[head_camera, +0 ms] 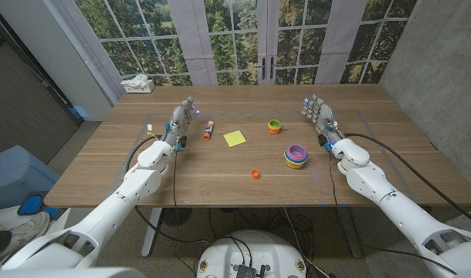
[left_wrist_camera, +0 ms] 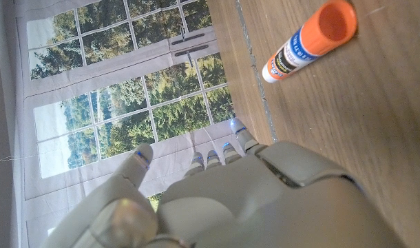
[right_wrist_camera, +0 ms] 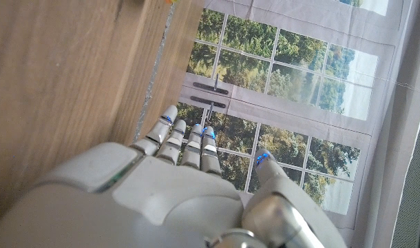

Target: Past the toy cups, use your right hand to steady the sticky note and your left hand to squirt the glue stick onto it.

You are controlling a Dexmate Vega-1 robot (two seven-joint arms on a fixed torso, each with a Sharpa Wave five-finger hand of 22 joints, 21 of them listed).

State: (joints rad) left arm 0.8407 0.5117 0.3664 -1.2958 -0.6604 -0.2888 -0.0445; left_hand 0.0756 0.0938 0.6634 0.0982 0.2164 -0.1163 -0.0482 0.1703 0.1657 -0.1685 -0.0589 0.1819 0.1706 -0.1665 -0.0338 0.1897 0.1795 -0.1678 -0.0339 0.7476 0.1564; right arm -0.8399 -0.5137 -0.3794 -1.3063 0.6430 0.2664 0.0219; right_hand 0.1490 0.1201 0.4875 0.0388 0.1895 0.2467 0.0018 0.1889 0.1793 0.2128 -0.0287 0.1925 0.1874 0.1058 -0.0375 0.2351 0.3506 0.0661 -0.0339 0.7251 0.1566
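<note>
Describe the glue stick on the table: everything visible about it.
The glue stick is a small tube with a white labelled body carrying dark print and blue and orange bands, and orange at one end and white at the other; the left wrist view shows one broad orange end. It looks like plastic. It lies on its side on the wooden table, between the left hand and the yellow sticky note. Nothing touches it except the table.

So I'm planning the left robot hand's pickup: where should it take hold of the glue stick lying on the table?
Probably mid-barrel on the orange-and-white glue stick, coming from above: it lies flat, just right of the left robot hand, its round sides exposed.
</note>
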